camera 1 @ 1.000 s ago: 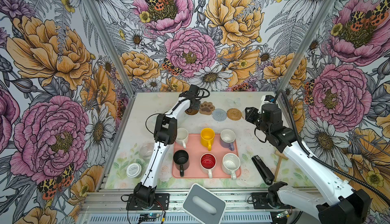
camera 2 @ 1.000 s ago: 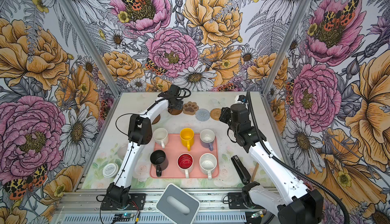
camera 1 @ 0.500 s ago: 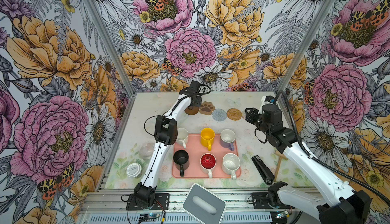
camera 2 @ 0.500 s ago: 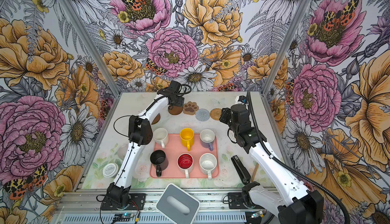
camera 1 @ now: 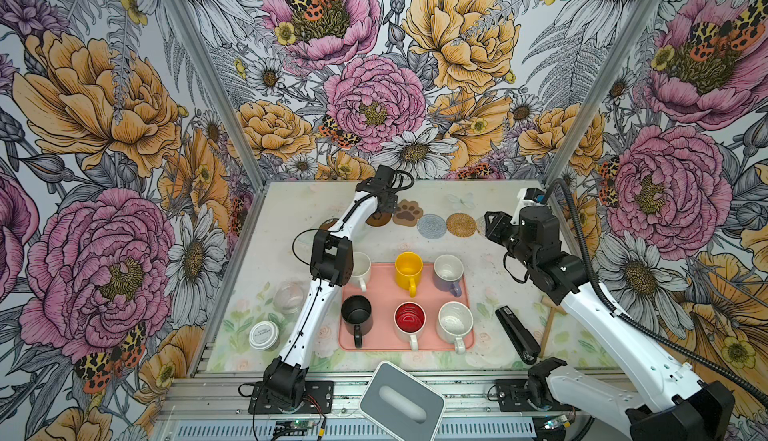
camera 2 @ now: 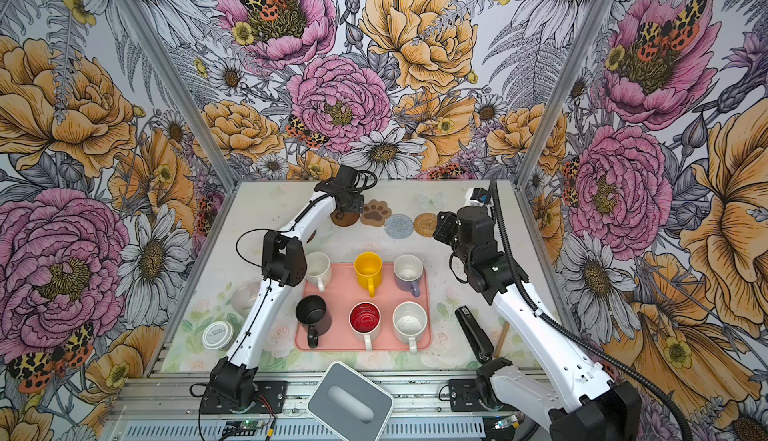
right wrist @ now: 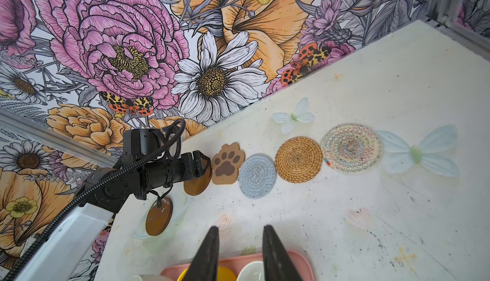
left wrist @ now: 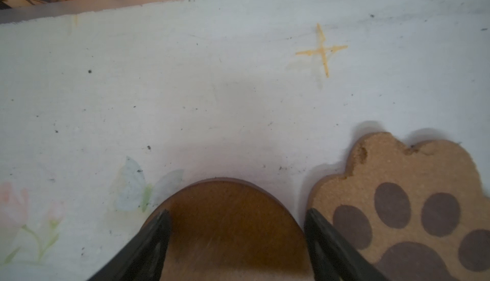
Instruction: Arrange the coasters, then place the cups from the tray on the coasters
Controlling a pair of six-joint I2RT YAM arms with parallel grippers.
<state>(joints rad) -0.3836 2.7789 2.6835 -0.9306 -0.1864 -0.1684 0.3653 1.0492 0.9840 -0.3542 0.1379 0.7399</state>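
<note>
Left gripper: jaws wide, clamped across the edges of a brown disc. The disc lies on the table at the left end of the far coaster row, just beside the paw coaster.

Right gripper: fingers narrowly parted, empty (hanging near the row's right end).

Six cups stand on the tray.

Bright, even light, soft shadows — left wrist view blurry
</note>
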